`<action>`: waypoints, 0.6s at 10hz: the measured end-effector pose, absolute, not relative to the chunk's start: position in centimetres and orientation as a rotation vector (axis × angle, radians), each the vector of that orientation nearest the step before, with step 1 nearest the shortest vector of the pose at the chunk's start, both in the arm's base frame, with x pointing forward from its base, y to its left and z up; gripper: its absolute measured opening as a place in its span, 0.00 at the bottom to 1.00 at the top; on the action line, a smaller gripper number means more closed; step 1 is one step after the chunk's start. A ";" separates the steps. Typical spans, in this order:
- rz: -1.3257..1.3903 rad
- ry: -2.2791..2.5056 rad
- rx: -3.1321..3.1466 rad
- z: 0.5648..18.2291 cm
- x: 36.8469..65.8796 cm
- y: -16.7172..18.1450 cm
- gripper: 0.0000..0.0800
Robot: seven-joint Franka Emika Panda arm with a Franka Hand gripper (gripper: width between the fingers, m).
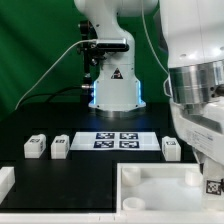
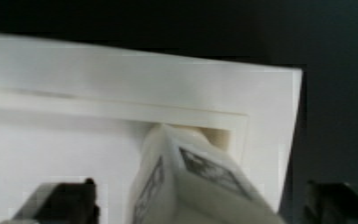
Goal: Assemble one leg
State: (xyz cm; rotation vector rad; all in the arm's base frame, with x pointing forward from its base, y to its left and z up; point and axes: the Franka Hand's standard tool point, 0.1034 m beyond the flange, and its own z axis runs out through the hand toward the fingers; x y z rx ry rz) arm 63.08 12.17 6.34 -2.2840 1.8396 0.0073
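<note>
Only black-and-white tags on leg point(image 2: 190, 170) and marker board point(image 1: 118, 139), wordless.

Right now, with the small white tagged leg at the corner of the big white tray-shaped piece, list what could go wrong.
1. In the wrist view the small white plastic leg with its black-and-white tag stands upright at the inner corner of the large white rimmed tray piece; pushed down, it may jam or seat crooked.
2. The two-finger gripper has both dark fingertips standing apart from the leg; it is not holding the leg, so the leg might topple.
</note>
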 end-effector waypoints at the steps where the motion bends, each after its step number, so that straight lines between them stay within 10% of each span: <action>1: -0.011 1.712 -2.381 6.4 63.1 12.2 0.79; 6: -0.137 0.654 -2.955 6.6 63.6 11.3 0.81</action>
